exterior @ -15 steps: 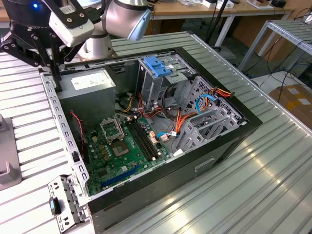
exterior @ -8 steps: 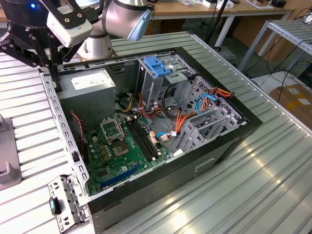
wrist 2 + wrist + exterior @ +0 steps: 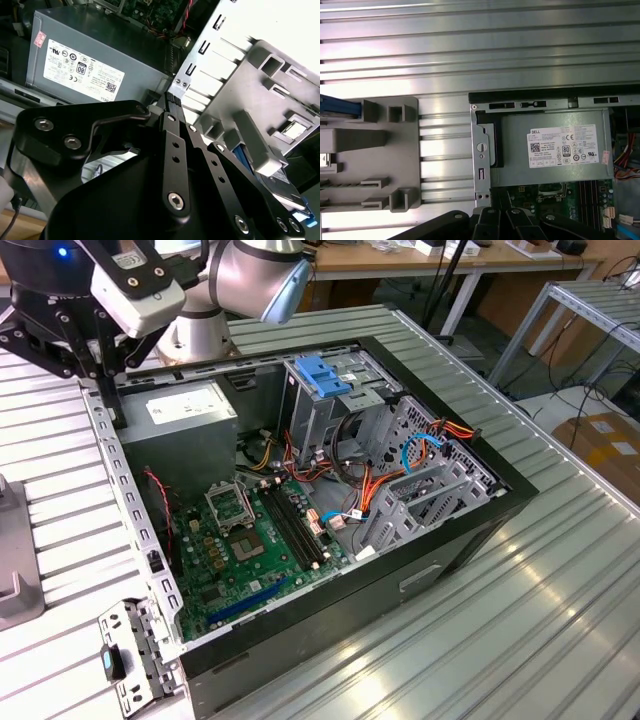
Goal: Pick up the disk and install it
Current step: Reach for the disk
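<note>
The disk (image 3: 278, 183) lies in a grey plastic holder (image 3: 260, 100) beside the open computer case. Its silver face and bright blue frame edge show in the second wrist view. In the first wrist view, the disk (image 3: 337, 107) shows as a blue strip at the edge of the holder (image 3: 375, 150). My black gripper (image 3: 172, 100) is shut with nothing in it. It hangs over the case's wall next to the power supply (image 3: 85, 65), apart from the disk. In the exterior view, the gripper (image 3: 108, 400) is at the case's back corner on the exterior view's left.
The open case (image 3: 470, 540) sits on a ribbed metal table (image 3: 560, 590). Inside are the motherboard (image 3: 240, 550), the power supply (image 3: 185, 415), a tall grey cage with a blue bracket (image 3: 325, 375), lower metal bays (image 3: 420, 490) and orange and blue cables. The grey holder (image 3: 12, 570) stands at the exterior view's left.
</note>
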Available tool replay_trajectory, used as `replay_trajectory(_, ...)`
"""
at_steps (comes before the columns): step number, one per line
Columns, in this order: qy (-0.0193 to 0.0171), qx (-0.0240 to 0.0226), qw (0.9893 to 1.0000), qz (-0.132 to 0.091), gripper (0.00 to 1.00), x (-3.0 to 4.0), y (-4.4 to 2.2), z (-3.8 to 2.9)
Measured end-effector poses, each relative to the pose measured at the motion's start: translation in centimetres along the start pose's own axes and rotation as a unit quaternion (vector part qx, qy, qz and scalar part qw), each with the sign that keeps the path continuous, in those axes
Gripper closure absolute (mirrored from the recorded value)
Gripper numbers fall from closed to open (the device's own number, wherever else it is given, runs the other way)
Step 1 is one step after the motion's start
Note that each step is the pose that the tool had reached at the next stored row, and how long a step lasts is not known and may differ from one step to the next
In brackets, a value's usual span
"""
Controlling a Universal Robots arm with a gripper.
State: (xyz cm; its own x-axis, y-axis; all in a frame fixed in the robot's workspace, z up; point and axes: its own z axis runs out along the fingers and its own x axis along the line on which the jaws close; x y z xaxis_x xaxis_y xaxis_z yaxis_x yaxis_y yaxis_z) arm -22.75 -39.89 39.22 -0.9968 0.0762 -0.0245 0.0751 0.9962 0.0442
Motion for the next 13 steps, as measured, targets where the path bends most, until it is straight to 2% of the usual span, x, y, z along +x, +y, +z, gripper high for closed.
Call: replay_trajectory(13,0.0000,0.0000,1.0000,0.000,0.90,0.74,-0.05,-0.01)
